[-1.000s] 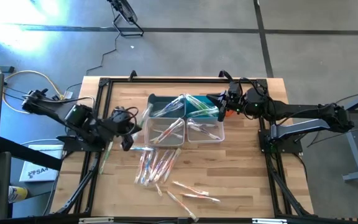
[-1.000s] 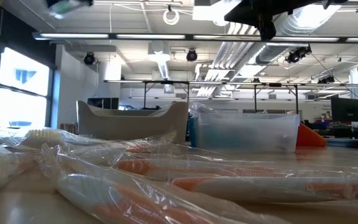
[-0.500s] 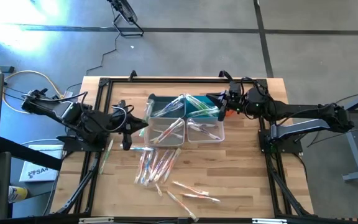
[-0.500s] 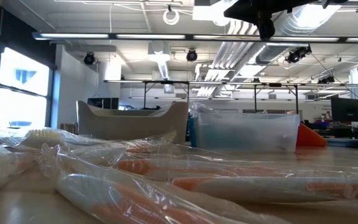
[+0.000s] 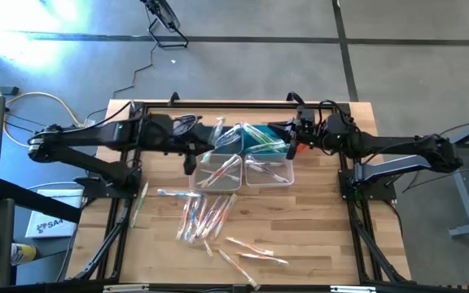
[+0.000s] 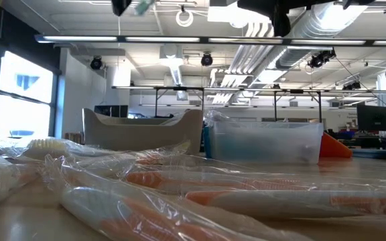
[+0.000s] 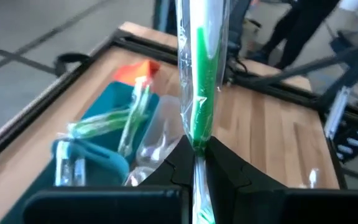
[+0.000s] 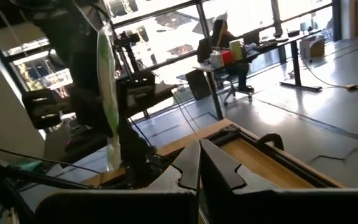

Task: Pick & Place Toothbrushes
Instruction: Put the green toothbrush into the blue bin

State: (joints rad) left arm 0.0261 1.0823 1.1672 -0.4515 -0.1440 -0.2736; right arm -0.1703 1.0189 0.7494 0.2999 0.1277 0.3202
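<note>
My left gripper (image 5: 197, 150) hangs over the table's far left part, beside the bins, shut on a green toothbrush (image 7: 199, 74) in a clear wrapper; this gripper (image 6: 127, 7) is high above the table. My right gripper (image 5: 290, 140) is shut on nothing and hovers over the right end of the teal bin (image 5: 255, 138). That bin (image 7: 98, 149) holds green toothbrushes. Several more wrapped toothbrushes (image 5: 206, 216) lie flat on the wood nearer the front edge. My left gripper pinches the wrapped toothbrush between its two fingers, at the lower end of the green handle (image 7: 196, 144). The fingers come nearly level from the table's left and lie across it. The toothbrush (image 8: 107, 93) stands roughly upright above them, lifted clear.
Two clear bins (image 5: 214, 172) (image 5: 269, 171) stand in front of the teal one, each with toothbrushes inside. An orange object stands at the teal bin's right end. Single toothbrushes lie at the left (image 5: 141, 199) and near the front (image 5: 251, 252).
My left gripper has swung from the table's left side toward the far edge and the bins, rising and rolling as it went. It has stayed shut on the green toothbrush, which has travelled with it clear of the table.
</note>
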